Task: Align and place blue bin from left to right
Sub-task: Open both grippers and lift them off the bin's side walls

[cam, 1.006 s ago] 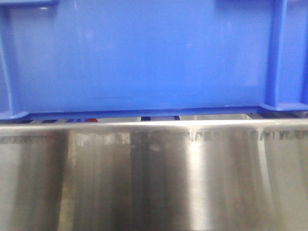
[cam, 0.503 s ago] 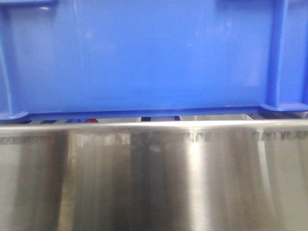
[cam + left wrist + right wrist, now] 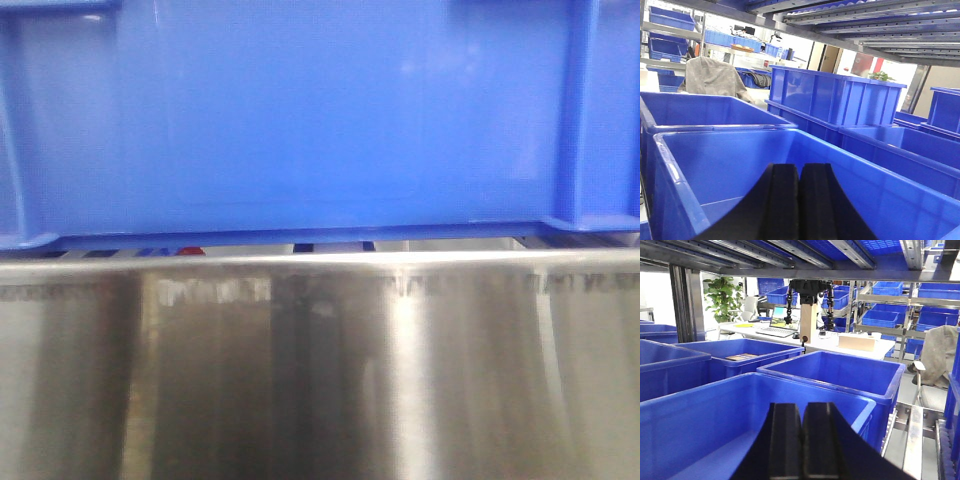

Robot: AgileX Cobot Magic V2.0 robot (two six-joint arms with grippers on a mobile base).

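Blue bin on the steel shelf edge, both pincers pressed together.

Front view: blue bin wall above steel ledge.
Left wrist: left gripper, pads together, over an empty bin.
Right wrist: right gripper, pads together, likewise; neighbouring bin seems empty.

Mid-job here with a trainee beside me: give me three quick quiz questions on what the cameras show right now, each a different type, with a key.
1. True or false: the left pincer has its pads pressed together, with nothing between them.
2. Multiple choice: in the front view, what lies directly below the blue bin? A) a wooden pallet B) a shiny steel panel C) a cardboard box
3. Fill in: in the right wrist view, the right pincer hangs over the inside of a ___ bin.

Key: 1 true; 2 B; 3 blue
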